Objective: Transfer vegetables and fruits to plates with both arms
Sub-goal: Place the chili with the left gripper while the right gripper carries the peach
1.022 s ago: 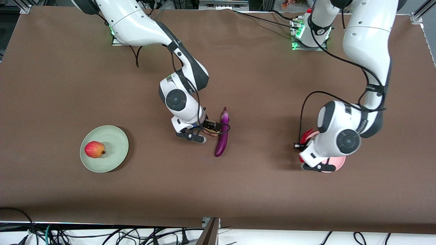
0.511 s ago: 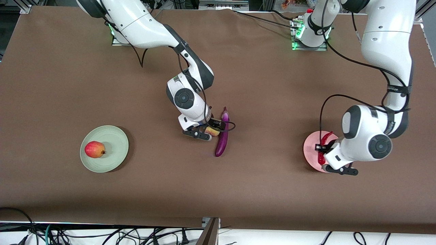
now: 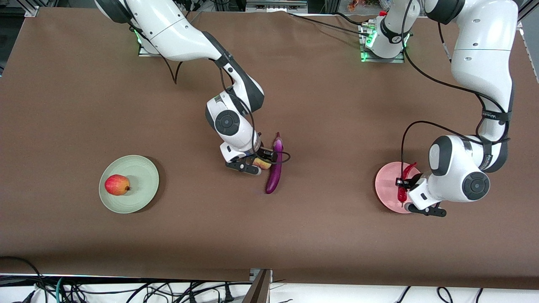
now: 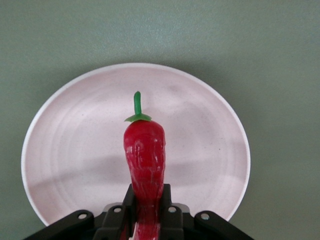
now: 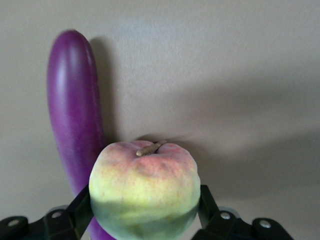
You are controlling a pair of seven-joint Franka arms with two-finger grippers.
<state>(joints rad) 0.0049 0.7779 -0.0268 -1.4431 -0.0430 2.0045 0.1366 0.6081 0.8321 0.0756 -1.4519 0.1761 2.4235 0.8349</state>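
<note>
The left gripper (image 4: 147,220) is clamped on the red chili pepper (image 4: 145,157) over the pink plate (image 4: 75,150), stem pointing to 12 o'clock across its middle; the right gripper (image 5: 145,210) grips the peach (image 5: 145,187), just beside the eggplant (image 5: 75,120) at its 10 o'clock.

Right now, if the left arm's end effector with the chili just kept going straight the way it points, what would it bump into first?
Probably the pink plate. The left end effector points down at it, shut on the chili pepper, so the chili would likely touch first. The height above is unclear.
</note>
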